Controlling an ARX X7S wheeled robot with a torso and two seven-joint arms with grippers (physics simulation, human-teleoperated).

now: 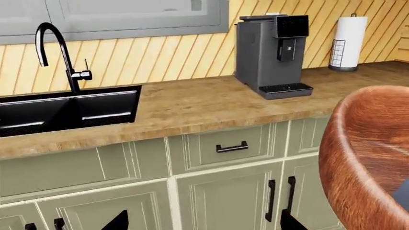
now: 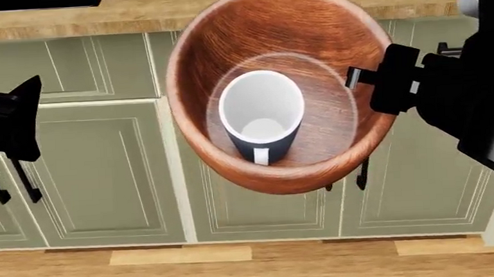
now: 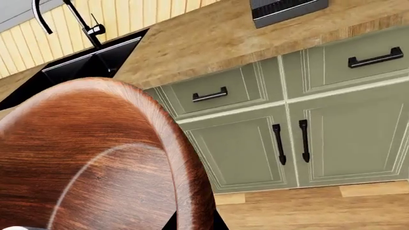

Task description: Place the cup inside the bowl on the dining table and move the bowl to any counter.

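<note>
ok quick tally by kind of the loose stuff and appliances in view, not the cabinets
wooden bowl: 1
cup: 1
coffee machine: 1
paper towel roll: 1
faucet: 1
total: 5

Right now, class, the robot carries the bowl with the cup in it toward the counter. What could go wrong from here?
1. The bowl hangs in the air over the floor, gripped at one side of its rim by the right gripper; it could tip or slip.
2. The cup stands loose inside and might topple.
3. The bowl is still well short of the counter edge but could strike it.
</note>
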